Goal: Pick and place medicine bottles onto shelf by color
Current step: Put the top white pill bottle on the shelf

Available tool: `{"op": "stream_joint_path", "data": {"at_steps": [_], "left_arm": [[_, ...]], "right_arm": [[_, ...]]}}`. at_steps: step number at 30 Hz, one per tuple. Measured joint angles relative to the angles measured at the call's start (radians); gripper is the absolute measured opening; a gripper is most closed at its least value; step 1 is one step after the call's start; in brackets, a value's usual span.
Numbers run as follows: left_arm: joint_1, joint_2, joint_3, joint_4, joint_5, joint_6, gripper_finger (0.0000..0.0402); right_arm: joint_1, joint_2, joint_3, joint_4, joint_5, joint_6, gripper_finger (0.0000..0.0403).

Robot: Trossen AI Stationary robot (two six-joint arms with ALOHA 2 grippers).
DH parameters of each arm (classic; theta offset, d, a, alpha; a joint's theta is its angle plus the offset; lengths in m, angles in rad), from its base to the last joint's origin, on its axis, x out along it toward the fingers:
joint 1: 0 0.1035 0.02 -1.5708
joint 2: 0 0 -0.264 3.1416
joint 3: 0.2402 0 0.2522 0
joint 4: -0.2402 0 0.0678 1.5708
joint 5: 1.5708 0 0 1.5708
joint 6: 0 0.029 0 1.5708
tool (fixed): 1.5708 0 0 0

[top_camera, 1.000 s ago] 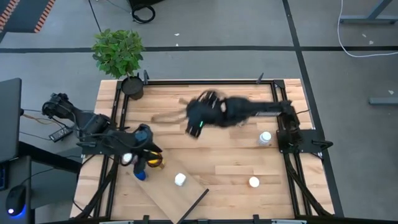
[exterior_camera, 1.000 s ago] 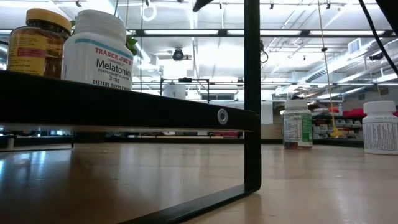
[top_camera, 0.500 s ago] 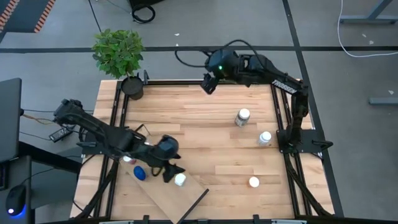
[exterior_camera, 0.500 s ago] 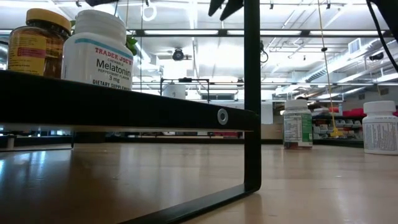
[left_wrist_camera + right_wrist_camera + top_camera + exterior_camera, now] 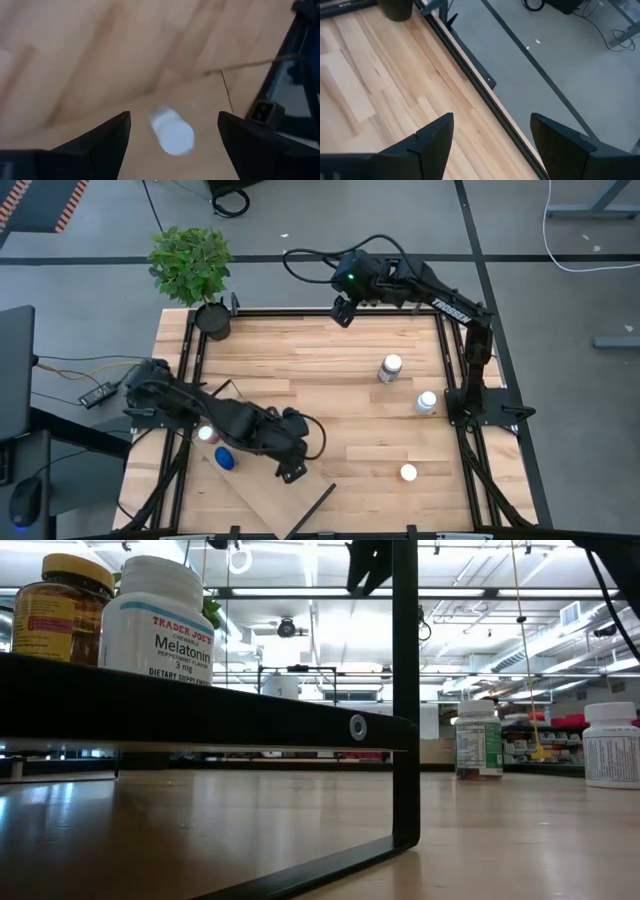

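Note:
A pale shelf point(image 5: 262, 502) lies slanted at the table's near left. On it stand a blue-capped bottle point(image 5: 225, 459) and a white-capped one point(image 5: 207, 434). The low view shows an amber, yellow-capped bottle point(image 5: 62, 605) and a white Melatonin bottle point(image 5: 158, 620) on the shelf's dark edge point(image 5: 200, 710). My left gripper point(image 5: 290, 471) hangs open over the shelf, pointing down. Its fingers stand either side of a white-capped bottle point(image 5: 172, 132) below, apart from it. Three more bottles point(image 5: 390, 367) point(image 5: 427, 401) point(image 5: 407, 473) stand on the table's right half. My right gripper point(image 5: 342, 310) is open, high over the far edge.
A black pot with a green plant point(image 5: 212, 318) stands at the far left corner. A black frame rail point(image 5: 300, 311) runs around the table, and the right arm's base point(image 5: 470, 405) sits at the right edge. Bare wood point(image 5: 300, 370) lies between the two arms.
My left gripper has gone toward the table's right edge along the shelf, from beside the blue-capped bottle to above the white-capped bottle, and has tipped further down. My right gripper has swung from over the table's middle to its far edge, uncovering the bottle that stands there.

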Motion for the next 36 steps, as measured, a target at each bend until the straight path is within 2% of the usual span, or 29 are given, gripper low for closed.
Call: {"op": "stream_joint_path", "data": {"at_steps": [6,14,36], "left_arm": [[0.000,0.100,0.035,-0.029,0.103,-0.104,0.0305],[-0.002,0.129,0.035,-0.035,0.116,-0.246,0.0309],[-0.040,0.208,0.035,-0.049,0.153,-0.267,0.0302]], "right_arm": [[0.001,0.000,0.000,-0.020,0.000,-0.014,0.0270],[0.001,0.000,0.000,-0.059,0.000,-0.046,0.0270],[0.001,0.000,0.000,-0.071,0.000,-0.048,0.0270]]}}
